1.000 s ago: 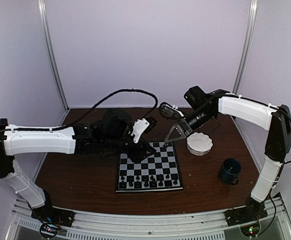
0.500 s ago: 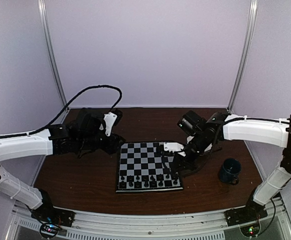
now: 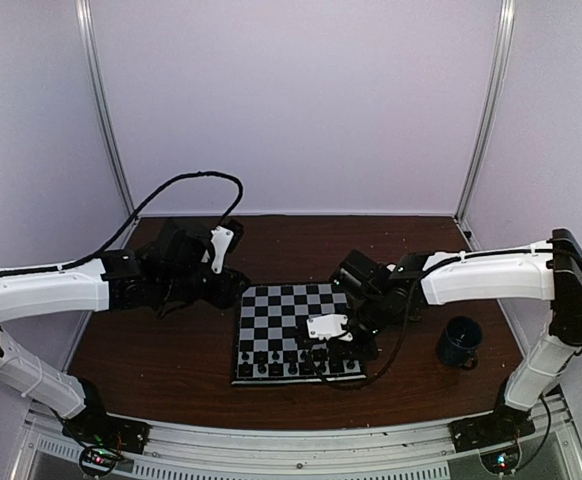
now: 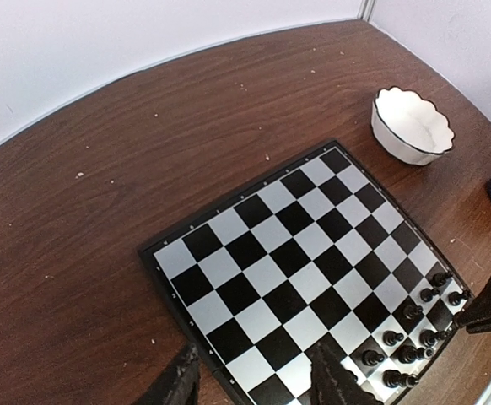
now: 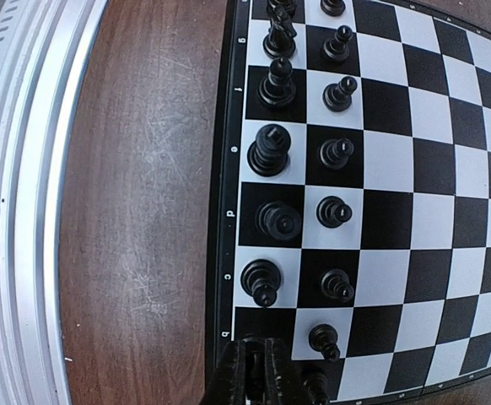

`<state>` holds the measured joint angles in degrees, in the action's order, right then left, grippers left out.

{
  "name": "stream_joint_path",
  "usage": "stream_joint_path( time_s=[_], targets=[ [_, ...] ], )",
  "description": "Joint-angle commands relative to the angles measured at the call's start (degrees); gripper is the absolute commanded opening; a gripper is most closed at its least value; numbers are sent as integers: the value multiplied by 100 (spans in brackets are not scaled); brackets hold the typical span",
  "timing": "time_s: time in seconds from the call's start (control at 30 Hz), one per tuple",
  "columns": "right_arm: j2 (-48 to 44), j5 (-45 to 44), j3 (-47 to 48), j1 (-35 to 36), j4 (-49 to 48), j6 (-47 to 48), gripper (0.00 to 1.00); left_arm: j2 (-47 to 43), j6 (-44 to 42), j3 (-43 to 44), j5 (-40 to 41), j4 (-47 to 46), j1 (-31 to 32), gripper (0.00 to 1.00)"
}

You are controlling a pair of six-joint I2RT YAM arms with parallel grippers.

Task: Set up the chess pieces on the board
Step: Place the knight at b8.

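The board (image 3: pixel 291 310) lies in the middle of the table, with black chess pieces (image 3: pixel 281 362) standing in its two near rows. My right gripper (image 3: pixel 344 352) hangs low over the board's near right corner. In the right wrist view the right gripper (image 5: pixel 259 375) is shut on a small black chess piece over the empty b square of the back row on the board (image 5: pixel 431 169). Several pieces (image 5: pixel 269 150) and pawns (image 5: pixel 337 152) stand in line beside it. My left gripper (image 3: pixel 234 285) is open and empty just off the board's far left corner; it also shows in the left wrist view (image 4: pixel 258 388) above the board (image 4: pixel 271 245).
A white scalloped bowl (image 4: pixel 412 125) stands right of the board; the right arm hides it in the top view. A dark blue mug (image 3: pixel 461 340) stands at the near right. The metal rail (image 5: pixel 18 211) runs along the table's near edge.
My right gripper has moved from beside the bowl to low over the board's near right corner. My left arm pulled back left off the board, then stayed still.
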<state>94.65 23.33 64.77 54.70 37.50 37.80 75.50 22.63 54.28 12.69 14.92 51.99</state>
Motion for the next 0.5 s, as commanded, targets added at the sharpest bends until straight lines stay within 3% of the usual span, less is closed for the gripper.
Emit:
stream_joint_path(
  time_s=[0.0,0.47],
  targets=[
    [181,-287,-97,67,-246,84,6,49,92,56,-20,-160,-25,45],
    [398,-325,-219,68,-335,149,7,163,83,91,-65,-180,-23,45]
  ],
)
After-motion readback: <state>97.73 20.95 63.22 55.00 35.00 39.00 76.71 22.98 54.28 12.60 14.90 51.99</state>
